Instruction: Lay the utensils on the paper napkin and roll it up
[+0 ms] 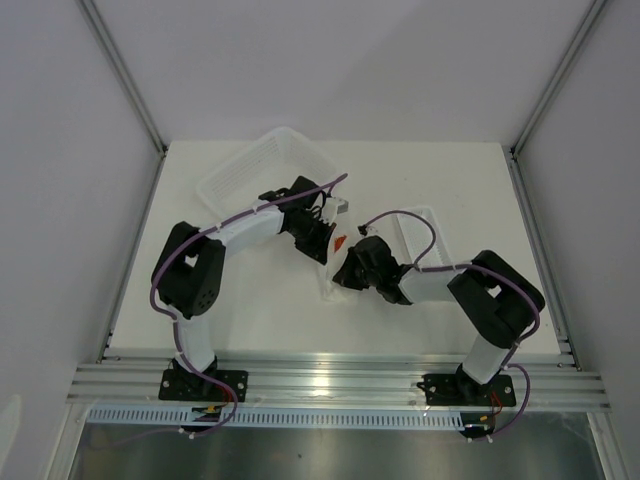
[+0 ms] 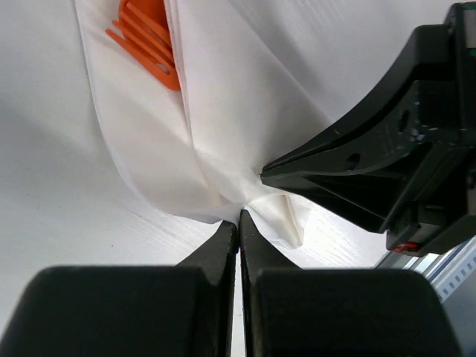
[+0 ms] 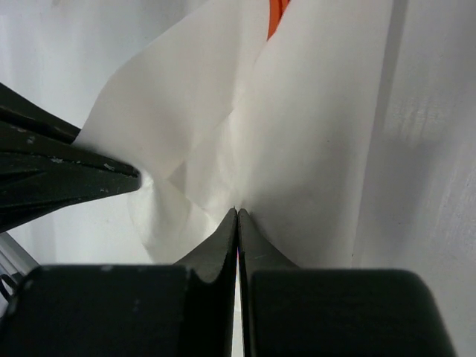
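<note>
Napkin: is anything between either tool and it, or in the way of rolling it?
Nothing visible stands in the way. The left tool is shut on the napkin at its left edge; the right tool is close by, shut on nothing, just over the napkin. The utensils lie inside its fold.

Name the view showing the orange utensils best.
Left wrist: the utensils show largest, stacked inside the paper napkin fold. Top external shows only an orange speck between the arms; right wrist, just a sliver.
</note>
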`<action>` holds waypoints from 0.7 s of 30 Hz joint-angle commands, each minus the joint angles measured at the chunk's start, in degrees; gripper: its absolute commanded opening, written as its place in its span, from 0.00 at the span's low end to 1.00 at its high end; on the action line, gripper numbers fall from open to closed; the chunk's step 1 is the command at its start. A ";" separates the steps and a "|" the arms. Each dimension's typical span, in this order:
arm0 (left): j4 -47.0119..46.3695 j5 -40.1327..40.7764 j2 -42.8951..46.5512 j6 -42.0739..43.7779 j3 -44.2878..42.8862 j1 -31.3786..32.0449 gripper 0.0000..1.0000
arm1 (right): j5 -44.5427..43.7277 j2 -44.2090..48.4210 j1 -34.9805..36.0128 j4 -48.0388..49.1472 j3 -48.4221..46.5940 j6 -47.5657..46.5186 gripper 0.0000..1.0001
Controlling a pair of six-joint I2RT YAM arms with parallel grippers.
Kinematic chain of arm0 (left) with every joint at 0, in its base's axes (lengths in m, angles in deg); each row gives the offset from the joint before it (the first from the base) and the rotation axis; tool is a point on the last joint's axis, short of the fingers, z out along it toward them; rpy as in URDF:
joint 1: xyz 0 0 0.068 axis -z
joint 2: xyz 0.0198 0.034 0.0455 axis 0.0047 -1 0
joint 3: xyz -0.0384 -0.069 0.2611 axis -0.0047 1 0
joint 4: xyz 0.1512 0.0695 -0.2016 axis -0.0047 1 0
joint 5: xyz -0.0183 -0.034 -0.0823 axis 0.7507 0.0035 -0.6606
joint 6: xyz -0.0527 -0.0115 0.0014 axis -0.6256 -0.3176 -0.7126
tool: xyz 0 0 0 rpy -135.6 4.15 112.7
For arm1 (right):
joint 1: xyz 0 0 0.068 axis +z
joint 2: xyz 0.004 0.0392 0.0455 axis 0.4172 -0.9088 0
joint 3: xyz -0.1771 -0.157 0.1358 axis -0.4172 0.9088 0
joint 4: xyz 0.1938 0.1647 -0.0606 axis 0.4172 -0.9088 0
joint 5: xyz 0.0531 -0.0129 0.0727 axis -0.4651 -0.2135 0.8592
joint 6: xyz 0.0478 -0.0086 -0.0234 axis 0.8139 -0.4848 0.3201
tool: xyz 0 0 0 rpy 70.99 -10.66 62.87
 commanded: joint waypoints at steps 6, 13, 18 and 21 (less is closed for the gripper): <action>0.12 1.73 1.04 2.22 -1.77 0.43 0.01 | -2.04 5.07 -1.65 -4.81 -2.38 -3.06 0.00; -0.06 1.81 1.30 2.57 -1.77 0.34 0.01 | -3.90 6.74 -4.02 -4.82 -0.98 -4.73 0.00; -0.84 -0.90 2.35 3.01 -1.77 0.43 0.01 | 0.68 3.24 -5.43 0.55 -0.18 -5.44 0.00; -1.63 -3.18 2.80 3.27 -1.95 0.86 0.01 | 2.43 0.77 -5.43 3.01 -0.01 -4.83 0.00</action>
